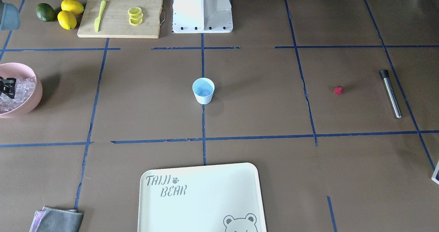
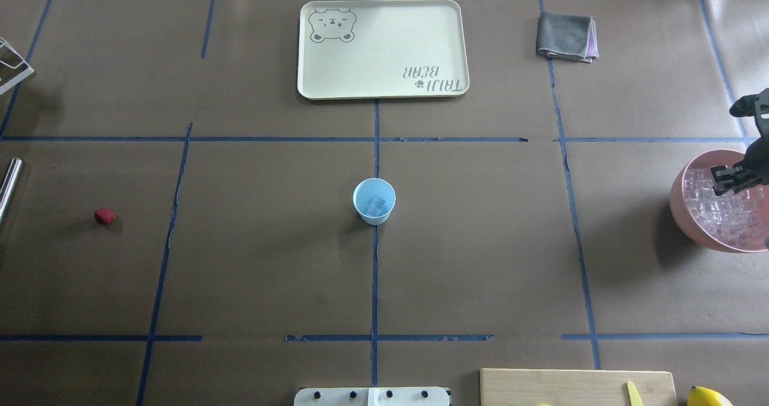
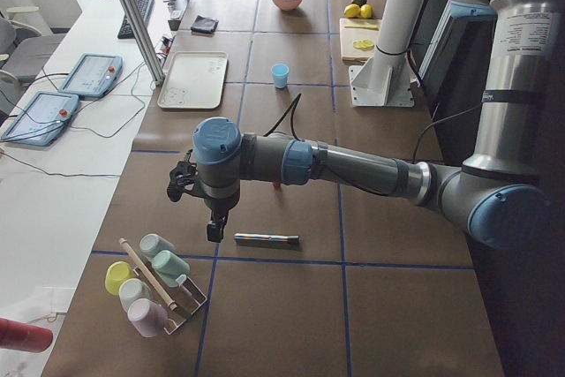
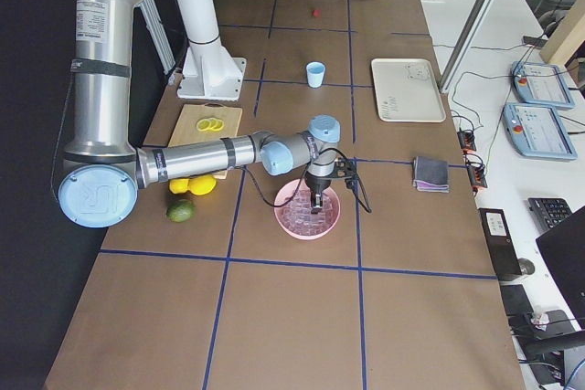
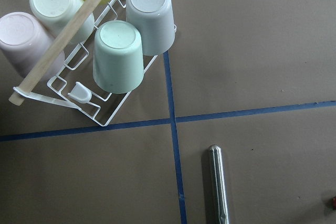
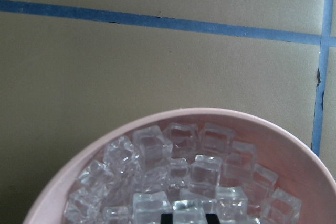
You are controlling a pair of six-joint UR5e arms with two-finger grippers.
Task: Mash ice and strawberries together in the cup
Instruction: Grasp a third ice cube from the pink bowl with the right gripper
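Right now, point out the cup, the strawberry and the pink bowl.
cup [image 1: 203,98], exterior front-facing view, on its outer wall.
strawberry [image 1: 338,90], exterior front-facing view, on the middle of its red body.
pink bowl [image 1: 34,101], exterior front-facing view, on its outer wall.

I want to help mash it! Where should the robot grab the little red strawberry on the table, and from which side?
Pinch the strawberry across its round red middle, coming straight down from above. It lies alone on the table, small and low, with nothing touching it, so a sideways reach would probably scrape the table. Its leafy end is too small to make out.
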